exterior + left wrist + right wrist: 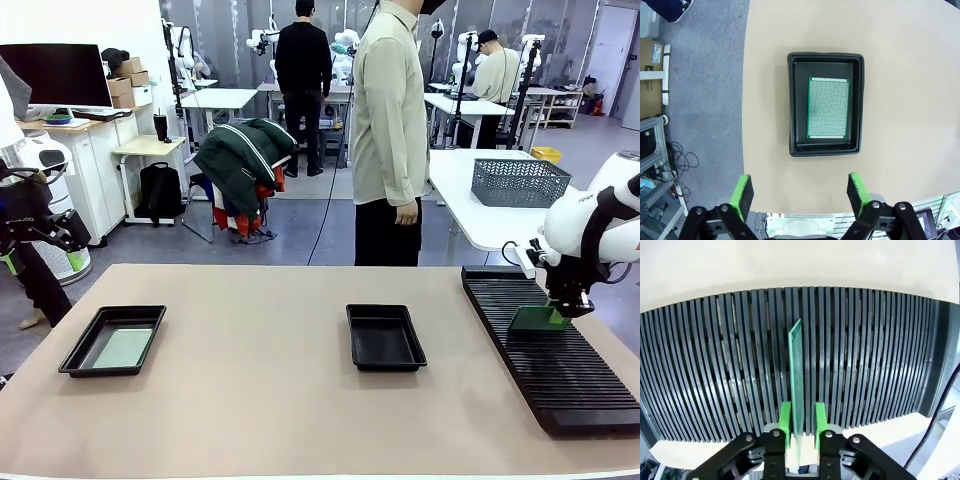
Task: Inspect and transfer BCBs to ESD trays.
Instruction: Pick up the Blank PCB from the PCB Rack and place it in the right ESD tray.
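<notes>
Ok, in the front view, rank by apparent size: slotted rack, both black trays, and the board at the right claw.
1. Black slotted rack, clearly largest.
2. Left ESD tray and middle ESD tray: look alike, unranked.
3. Green circuit board at the right claw, smallest.

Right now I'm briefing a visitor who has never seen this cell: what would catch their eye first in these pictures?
A green upright BCB stands on edge in the black slotted rack at the table's right, between the pads of the right gripper. At the table's left, the open left gripper hovers above the left ESD tray, where a flat BCB lies; the middle ESD tray is bare.
</notes>
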